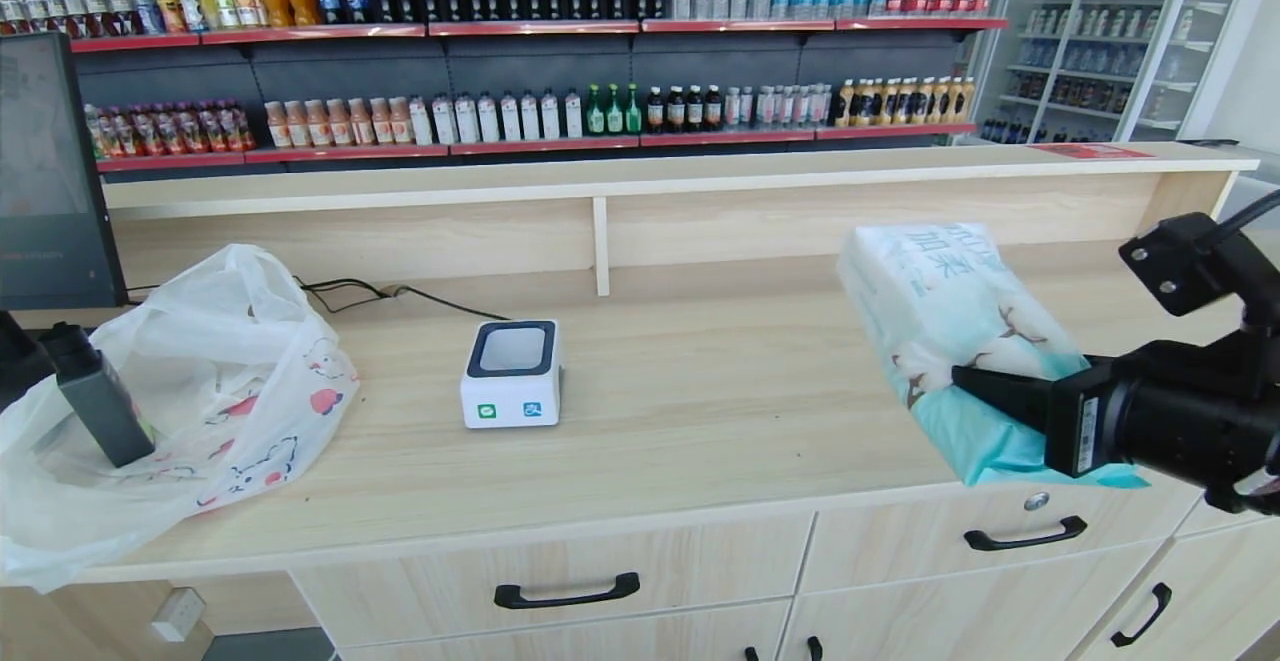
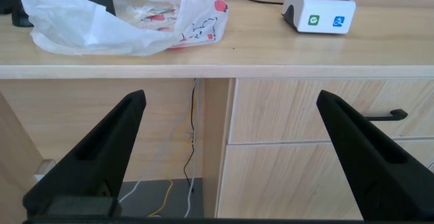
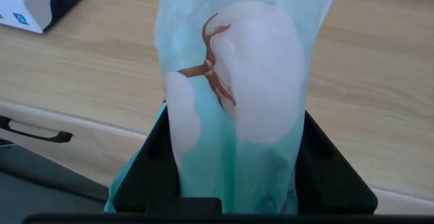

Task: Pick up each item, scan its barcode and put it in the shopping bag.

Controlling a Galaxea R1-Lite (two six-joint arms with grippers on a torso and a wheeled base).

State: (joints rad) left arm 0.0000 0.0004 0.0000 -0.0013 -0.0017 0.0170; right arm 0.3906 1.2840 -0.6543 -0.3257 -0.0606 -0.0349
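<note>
A white and teal soft pack point(image 1: 945, 326) with a cotton-plant print hangs tilted above the right end of the wooden counter point(image 1: 700, 411). My right gripper point(image 1: 975, 381) is shut on its lower end. In the right wrist view the fingers point(image 3: 152, 156) press both sides of the pack point(image 3: 237, 102). The white scanner point(image 1: 511, 373) with its dark window sits mid-counter, well left of the pack. A crumpled white shopping bag point(image 1: 200, 381) lies at the counter's left end. My left gripper point(image 2: 230, 98) is open and holds nothing, below the counter's front edge, facing the bag point(image 2: 122, 20) and the scanner point(image 2: 319, 7).
A dark grey block point(image 1: 95, 406) stands at the bag's mouth. A dark monitor point(image 1: 50, 171) rises behind the bag, and a black cable point(image 1: 400, 293) runs to the scanner. A raised ledge point(image 1: 600, 181) backs the counter. Drawers with black handles point(image 1: 565, 593) are below.
</note>
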